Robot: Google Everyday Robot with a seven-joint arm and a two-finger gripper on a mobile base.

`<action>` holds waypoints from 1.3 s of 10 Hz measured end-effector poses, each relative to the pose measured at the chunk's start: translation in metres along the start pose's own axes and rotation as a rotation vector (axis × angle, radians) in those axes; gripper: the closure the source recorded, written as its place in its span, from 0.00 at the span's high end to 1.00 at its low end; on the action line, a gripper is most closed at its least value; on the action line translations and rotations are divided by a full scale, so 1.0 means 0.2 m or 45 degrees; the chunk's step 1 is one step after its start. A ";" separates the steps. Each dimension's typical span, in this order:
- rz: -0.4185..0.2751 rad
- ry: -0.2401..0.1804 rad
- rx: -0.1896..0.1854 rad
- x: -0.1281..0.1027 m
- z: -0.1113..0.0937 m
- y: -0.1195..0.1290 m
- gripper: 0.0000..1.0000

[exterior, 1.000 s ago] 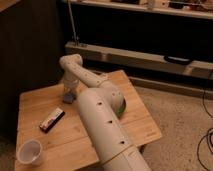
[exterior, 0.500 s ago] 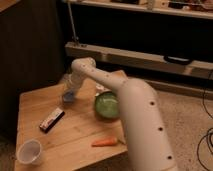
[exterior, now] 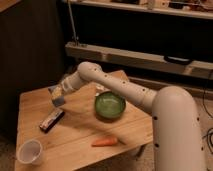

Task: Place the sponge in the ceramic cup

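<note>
Camera view: gripper (exterior: 58,94), fingers clamped on sponge (exterior: 58,101), hangs well apart from ceramic cup (exterior: 30,151).

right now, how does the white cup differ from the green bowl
The cup is white, while the bowl is green. The cup is much smaller and narrower than the wide bowl. The cup stands at a corner of the table, lower left in view, and the bowl stands near its middle. Both are upright and look empty. The claw holds the sponge well away from the bowl.
</note>
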 end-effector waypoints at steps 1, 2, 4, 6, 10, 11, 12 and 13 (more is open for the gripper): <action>-0.094 -0.019 0.059 -0.02 0.05 -0.12 0.16; -0.151 -0.028 0.093 -0.04 0.07 -0.18 0.16; -0.186 -0.032 0.116 -0.05 0.08 -0.23 0.16; -0.163 0.000 0.122 -0.07 0.07 -0.18 0.16; -0.390 0.190 0.433 -0.21 0.20 -0.19 0.16; -0.488 0.222 0.500 -0.21 0.23 -0.27 0.16; -0.571 0.238 0.544 -0.19 0.23 -0.34 0.16; -0.647 0.249 0.585 -0.17 0.21 -0.42 0.16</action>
